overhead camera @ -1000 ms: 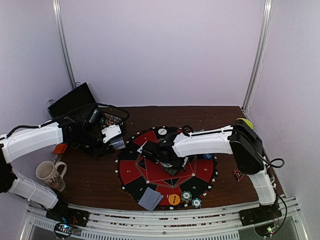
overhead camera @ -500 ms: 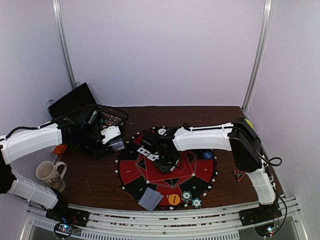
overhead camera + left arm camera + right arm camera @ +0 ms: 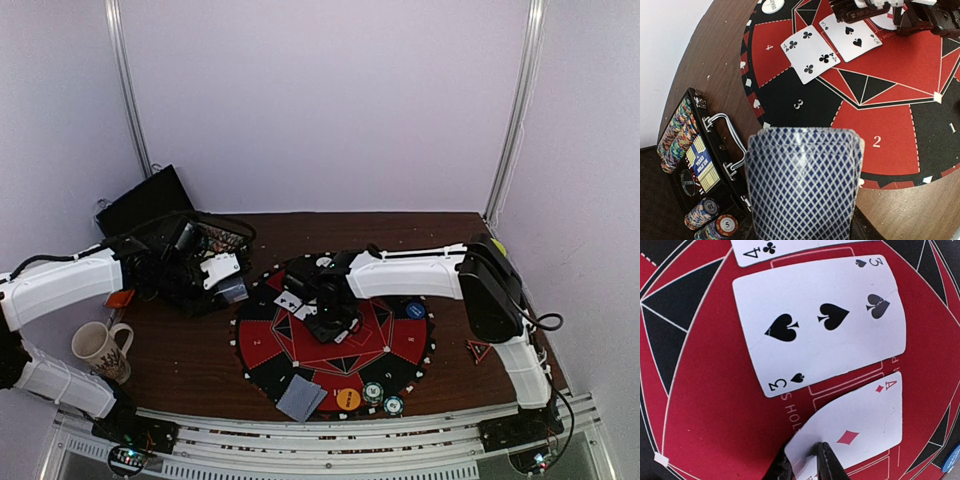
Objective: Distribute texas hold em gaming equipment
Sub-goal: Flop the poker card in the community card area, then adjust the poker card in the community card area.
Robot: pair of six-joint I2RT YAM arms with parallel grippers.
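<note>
My left gripper (image 3: 232, 286) is shut on a deck of blue-diamond-backed cards (image 3: 805, 185), held above the left edge of the red and black mat (image 3: 262, 350); the deck hides its fingers. My right gripper (image 3: 810, 466) is shut on the corner of an ace of diamonds (image 3: 855, 432), low over the mat centre (image 3: 325, 312). Face up beside it lie a 3 of spades (image 3: 820, 322) and a 4 of clubs (image 3: 810, 52). Two chip stacks (image 3: 382, 398), an orange button (image 3: 348, 398) and face-down cards (image 3: 301, 397) sit at the mat's front. A blue button (image 3: 415, 311) lies right and a white button (image 3: 324, 263) far.
An open chip case (image 3: 690, 150) with rows of chips stands left of the mat. A white mug (image 3: 100, 350) stands at the front left. A yellow bowl (image 3: 490, 245) shows behind the right arm.
My right gripper has shifted slightly toward the far side over the mat centre, with the ace in it. My left arm holds nearly still with the deck.
</note>
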